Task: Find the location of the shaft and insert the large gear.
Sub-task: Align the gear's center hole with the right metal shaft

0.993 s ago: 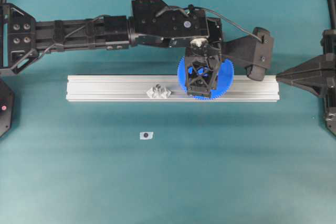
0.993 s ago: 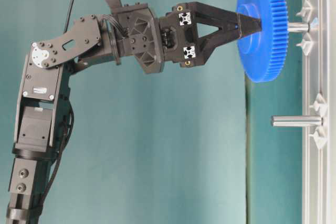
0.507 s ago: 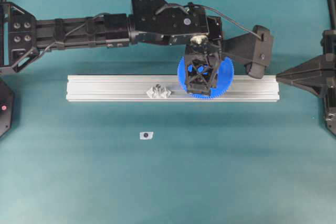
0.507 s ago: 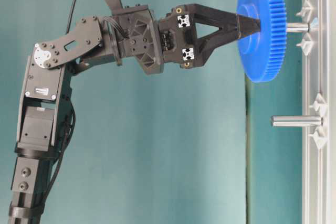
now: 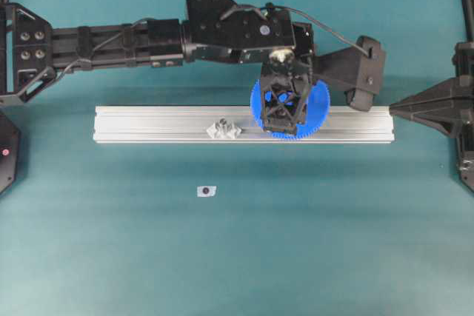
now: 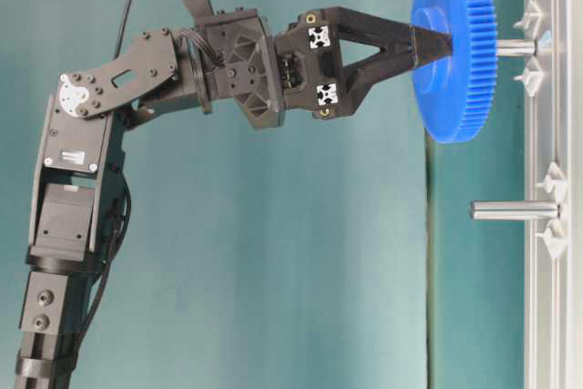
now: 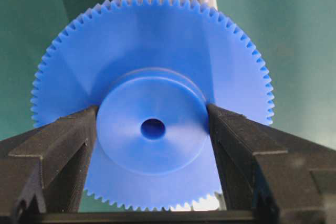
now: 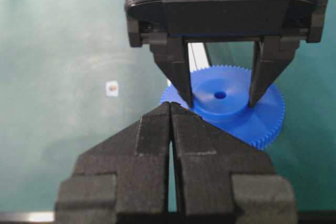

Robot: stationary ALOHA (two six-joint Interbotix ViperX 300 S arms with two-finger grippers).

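Observation:
My left gripper (image 6: pixel 435 43) is shut on the raised hub of the large gear (image 6: pixel 455 88), a bright blue toothed disc. The gear hangs level above the aluminium rail (image 5: pixel 148 123), facing it. The shaft (image 6: pixel 515 46), a silvery pin between two shiny mounts, runs from the rail up to the gear's underside, and its tip is hidden there. In the left wrist view the black fingers (image 7: pixel 63 140) press both sides of the hub, and no pin tip shows in the bore of the gear (image 7: pixel 152 51). My right gripper (image 8: pixel 171 104) is shut and empty, facing the gear (image 8: pixel 262 114) from the right end of the rail.
A second bare silvery pin (image 6: pixel 515 210) with its own mounts stands on the rail to the left of the gear, and shows as a pin (image 5: pixel 222 125) from above. A small white tag (image 5: pixel 207 191) lies on the teal mat in front of the rail.
The left gripper and the gear have shifted very slightly toward the far side of the rail. The right gripper has not moved.

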